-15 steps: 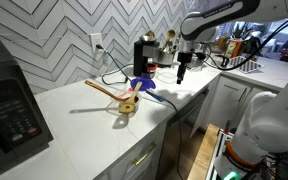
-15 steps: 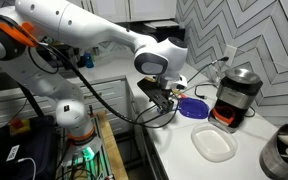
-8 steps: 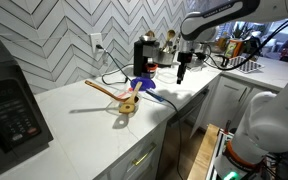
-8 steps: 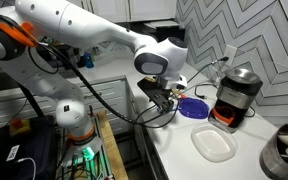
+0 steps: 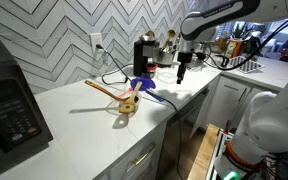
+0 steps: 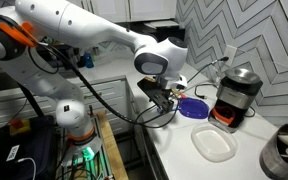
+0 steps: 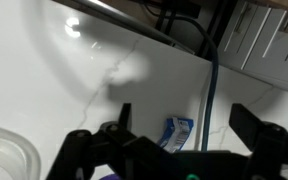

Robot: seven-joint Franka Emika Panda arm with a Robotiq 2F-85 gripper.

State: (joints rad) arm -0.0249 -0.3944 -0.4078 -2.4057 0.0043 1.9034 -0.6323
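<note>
My gripper [image 5: 181, 74] hangs open and empty a little above the white marble counter [image 5: 94, 125], also seen in an exterior view [image 6: 165, 96]. In the wrist view its two dark fingers [image 7: 182, 113] stand wide apart. A small blue and white packet [image 7: 177, 132] lies on the counter between them, next to a blue cable [image 7: 211, 75]. A purple plate [image 6: 194, 108] lies just beside the gripper, in front of a black coffee machine [image 6: 238, 94]. The plate and machine also show in an exterior view [image 5: 144, 84] [image 5: 144, 53].
A white open container [image 6: 216, 144] lies near the counter edge, and its clear corner shows in the wrist view [image 7: 4, 152]. Wooden utensils [image 5: 122, 98] lie mid-counter, a microwave [image 5: 9, 100] stands at one end and a metal pot [image 6: 284, 150] at the other. Black cables [image 6: 154, 105] trail off the edge.
</note>
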